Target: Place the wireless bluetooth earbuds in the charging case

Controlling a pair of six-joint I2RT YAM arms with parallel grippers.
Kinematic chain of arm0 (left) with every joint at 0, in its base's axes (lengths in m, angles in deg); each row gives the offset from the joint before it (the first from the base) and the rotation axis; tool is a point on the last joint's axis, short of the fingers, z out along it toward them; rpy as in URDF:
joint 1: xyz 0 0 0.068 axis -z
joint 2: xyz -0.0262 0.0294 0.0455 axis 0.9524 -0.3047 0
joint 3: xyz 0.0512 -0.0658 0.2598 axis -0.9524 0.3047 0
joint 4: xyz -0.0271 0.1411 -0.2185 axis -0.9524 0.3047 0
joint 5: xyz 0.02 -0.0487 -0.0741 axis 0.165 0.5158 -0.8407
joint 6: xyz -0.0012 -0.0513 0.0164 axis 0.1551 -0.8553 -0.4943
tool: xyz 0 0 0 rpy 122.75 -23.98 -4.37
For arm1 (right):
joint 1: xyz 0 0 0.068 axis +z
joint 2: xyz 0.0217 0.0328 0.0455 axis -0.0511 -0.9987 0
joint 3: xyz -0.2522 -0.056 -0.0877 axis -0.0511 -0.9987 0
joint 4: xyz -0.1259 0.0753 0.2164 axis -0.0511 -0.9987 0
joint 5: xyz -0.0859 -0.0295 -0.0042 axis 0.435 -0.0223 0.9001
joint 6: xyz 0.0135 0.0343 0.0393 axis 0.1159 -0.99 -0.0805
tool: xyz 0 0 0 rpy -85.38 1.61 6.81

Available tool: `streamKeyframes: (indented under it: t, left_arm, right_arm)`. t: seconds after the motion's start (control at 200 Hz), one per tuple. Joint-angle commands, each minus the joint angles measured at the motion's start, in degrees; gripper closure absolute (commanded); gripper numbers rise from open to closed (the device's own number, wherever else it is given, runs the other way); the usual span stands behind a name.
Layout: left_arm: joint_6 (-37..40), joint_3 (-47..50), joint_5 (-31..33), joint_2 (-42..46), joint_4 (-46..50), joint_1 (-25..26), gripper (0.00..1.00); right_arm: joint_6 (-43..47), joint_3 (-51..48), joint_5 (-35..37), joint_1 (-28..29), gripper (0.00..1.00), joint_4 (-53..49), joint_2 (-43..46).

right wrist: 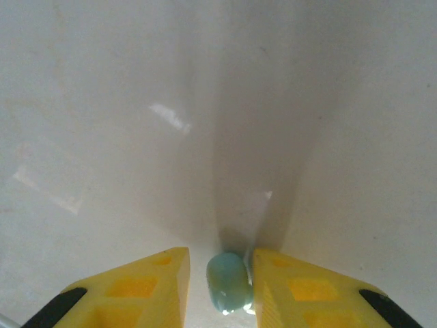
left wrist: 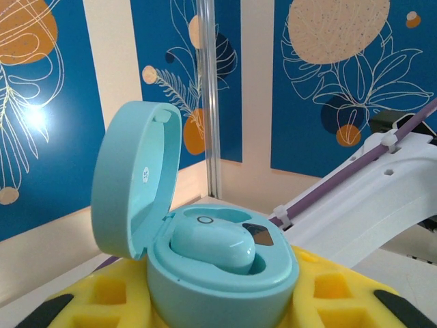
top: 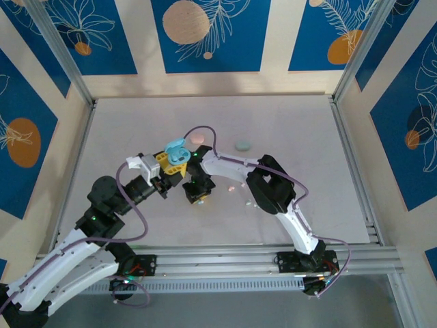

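My left gripper (left wrist: 220,309) is shut on a light blue charging case (left wrist: 218,283), held above the table with its lid (left wrist: 136,181) swung open. One light blue earbud (left wrist: 213,246) lies seated in the case; the slot behind it is empty. From above, the case (top: 177,152) sits at the tip of the left gripper (top: 171,165). My right gripper (top: 196,195) points down at the table. Its yellow fingers (right wrist: 150,287) straddle a light blue earbud (right wrist: 229,281) on the surface. The right finger touches the bud; a thin gap remains on the left.
A closed pink case (top: 198,139) and a closed mint case (top: 242,145) lie on the white table (top: 307,191) behind the arms. Small loose buds (top: 232,187) lie beside the right arm. Metal frame posts stand at the table's corners.
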Motion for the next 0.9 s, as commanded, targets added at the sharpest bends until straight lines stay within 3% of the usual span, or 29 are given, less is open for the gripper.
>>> streamKeyframes:
  t: [0.0,0.565,0.895]
  left_arm:
    - [-0.4,-1.2,-1.0,0.1,-1.5,0.1,0.73]
    - [-0.3,-0.8,-0.7,0.0,-1.6,0.0,0.73]
    - [-0.3,0.2,-1.0,-1.2,-2.0,0.0,0.73]
  right_arm:
    - [-1.6,1.9,0.4,0.4,0.69,-4.0,-1.9]
    - [-2.0,1.8,1.3,0.1,0.79,-3.9,0.1]
    - [-10.2,-18.9,-12.0,-7.2,0.79,12.9,23.5]
